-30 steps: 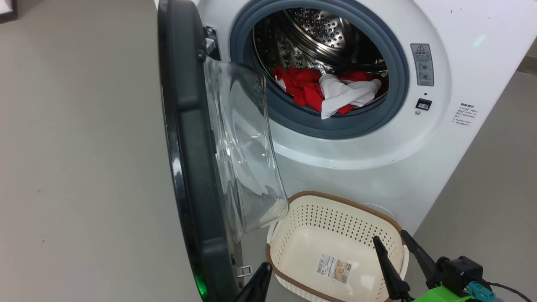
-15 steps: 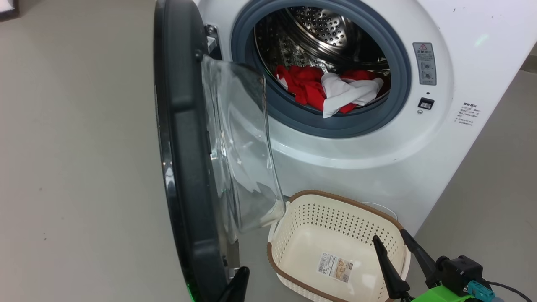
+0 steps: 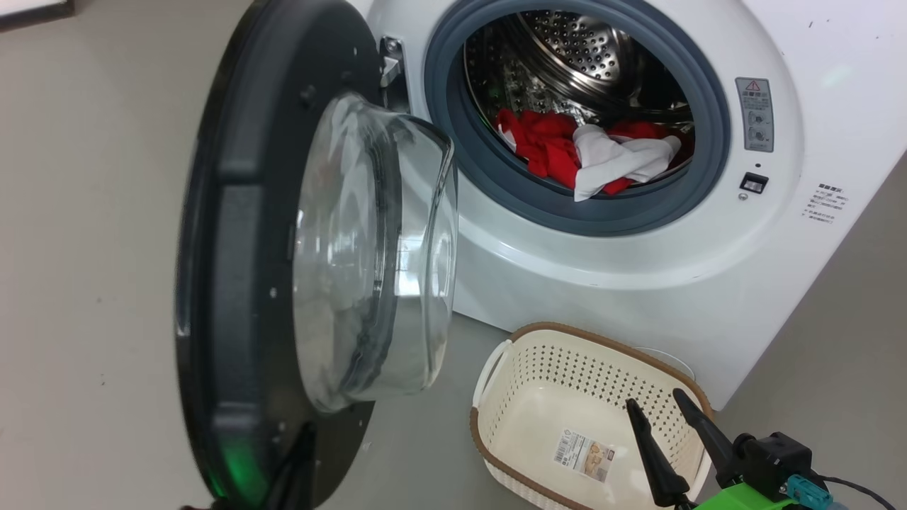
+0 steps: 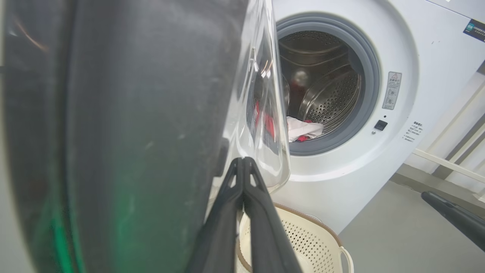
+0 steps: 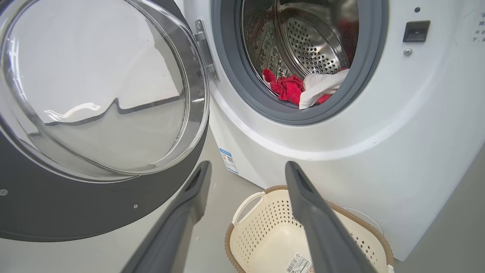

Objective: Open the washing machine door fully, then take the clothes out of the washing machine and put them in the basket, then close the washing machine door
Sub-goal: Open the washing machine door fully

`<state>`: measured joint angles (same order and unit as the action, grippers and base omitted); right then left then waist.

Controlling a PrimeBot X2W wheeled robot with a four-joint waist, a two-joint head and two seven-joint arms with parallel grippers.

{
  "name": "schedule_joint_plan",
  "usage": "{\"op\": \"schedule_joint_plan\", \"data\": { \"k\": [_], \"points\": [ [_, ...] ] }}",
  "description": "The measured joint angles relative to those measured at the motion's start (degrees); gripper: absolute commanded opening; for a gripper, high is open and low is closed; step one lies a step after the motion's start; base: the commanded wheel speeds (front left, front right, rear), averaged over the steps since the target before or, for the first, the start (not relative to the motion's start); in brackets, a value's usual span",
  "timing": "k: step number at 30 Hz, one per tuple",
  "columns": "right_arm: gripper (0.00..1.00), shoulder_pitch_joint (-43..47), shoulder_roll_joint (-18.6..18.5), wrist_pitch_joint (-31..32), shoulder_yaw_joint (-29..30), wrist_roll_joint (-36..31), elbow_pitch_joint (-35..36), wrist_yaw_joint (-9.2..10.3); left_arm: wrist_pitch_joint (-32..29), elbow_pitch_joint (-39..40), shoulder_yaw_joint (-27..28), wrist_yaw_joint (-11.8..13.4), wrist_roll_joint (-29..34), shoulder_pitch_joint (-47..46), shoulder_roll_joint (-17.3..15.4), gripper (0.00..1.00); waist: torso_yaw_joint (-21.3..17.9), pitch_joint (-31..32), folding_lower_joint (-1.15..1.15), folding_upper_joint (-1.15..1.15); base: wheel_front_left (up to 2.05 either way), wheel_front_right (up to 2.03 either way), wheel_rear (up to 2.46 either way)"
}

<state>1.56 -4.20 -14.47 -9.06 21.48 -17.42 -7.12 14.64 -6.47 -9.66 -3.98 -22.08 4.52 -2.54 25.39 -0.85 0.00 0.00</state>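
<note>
Left claw point(image 4: 242, 163), pinched shut, bottom centre beside the washing machine door point(image 4: 132, 113) — we risk it slipping off the rim.

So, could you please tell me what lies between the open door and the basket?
Bare grey floor: in the head view the door and the basket stand apart, with nothing in the gap.

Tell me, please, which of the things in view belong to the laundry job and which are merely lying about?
For the job:
washing machine
washing machine door, swung open
clothes, inside the machine
basket, no clothes in it
left tool, shut
right tool, open

Just there:
warning label on the machine's front
white rails beside the machine
sticker inside the basket
</note>
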Motion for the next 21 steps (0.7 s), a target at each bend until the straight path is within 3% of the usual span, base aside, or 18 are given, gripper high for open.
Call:
{"op": "schedule_joint_plan", "data": {
  "k": [21],
  "points": [
    [1.0,-1.0,-0.1,0.0,-0.6,0.0,-0.1,0.0,0.0,-8.3,18.9,-2.3,1.4,-7.1,-0.3,0.0,-0.9,-2.4,0.0,0.0,0.0,0.0,0.0]
  ]
}}
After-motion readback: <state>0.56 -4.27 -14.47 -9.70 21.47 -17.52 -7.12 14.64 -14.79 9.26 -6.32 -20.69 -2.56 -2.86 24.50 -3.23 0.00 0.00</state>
